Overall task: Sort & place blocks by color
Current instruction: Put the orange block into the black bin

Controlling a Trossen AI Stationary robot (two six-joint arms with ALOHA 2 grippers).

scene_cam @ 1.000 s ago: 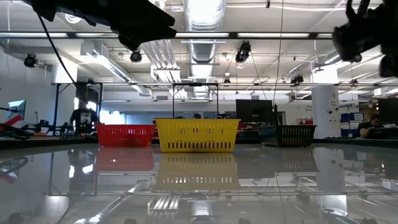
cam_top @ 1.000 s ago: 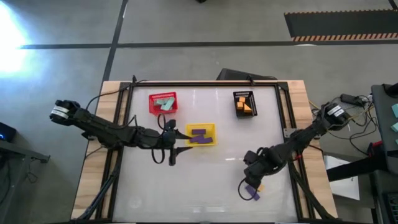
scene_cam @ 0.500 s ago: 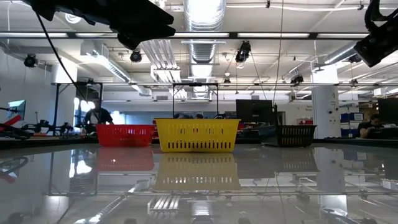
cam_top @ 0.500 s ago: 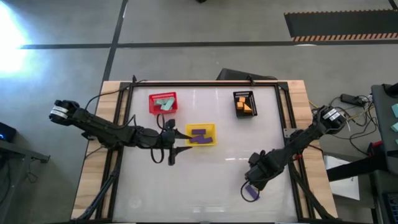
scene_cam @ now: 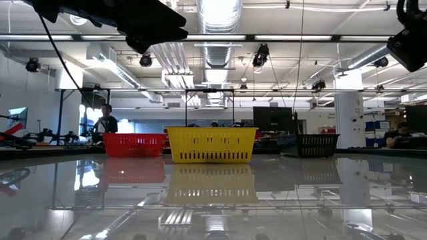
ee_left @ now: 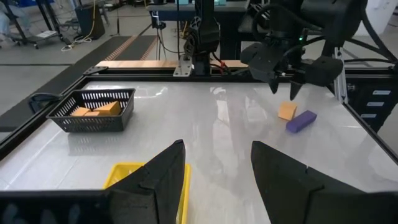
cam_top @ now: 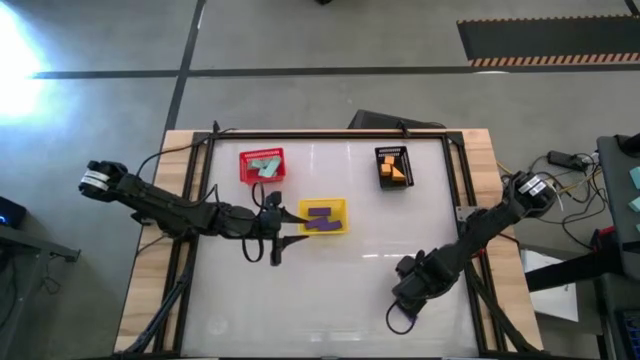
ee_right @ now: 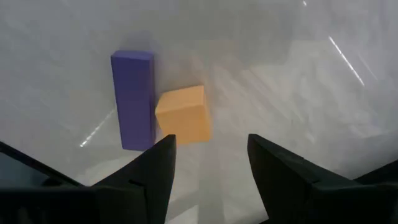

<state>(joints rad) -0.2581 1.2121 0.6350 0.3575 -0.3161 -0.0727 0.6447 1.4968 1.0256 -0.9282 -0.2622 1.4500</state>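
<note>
A purple bar (ee_right: pixel 132 99) and an orange block (ee_right: pixel 183 115) lie side by side on the table near its front right. They also show in the left wrist view, the bar (ee_left: pixel 301 121) and the block (ee_left: pixel 286 111). My right gripper (cam_top: pixel 405 300) hovers open above them, touching neither; its fingers (ee_right: pixel 273 168) stand apart. In the high view only the bar's end (cam_top: pixel 402 320) shows beside it. My left gripper (cam_top: pixel 288 215) is open and empty beside the yellow basket (cam_top: pixel 323 217), which holds purple blocks.
A red basket (cam_top: pixel 262 166) with teal blocks stands at the back left, and a black basket (cam_top: pixel 394 167) with orange blocks at the back right. The glossy table's raised dark frame (cam_top: pixel 330 134) runs round its edge. A person (scene_cam: pixel 105 120) stands far behind.
My right gripper has gone toward the table's near edge and now stands over the purple bar and the orange block, hiding the orange one in the high view. The blocks have stayed where they were.
</note>
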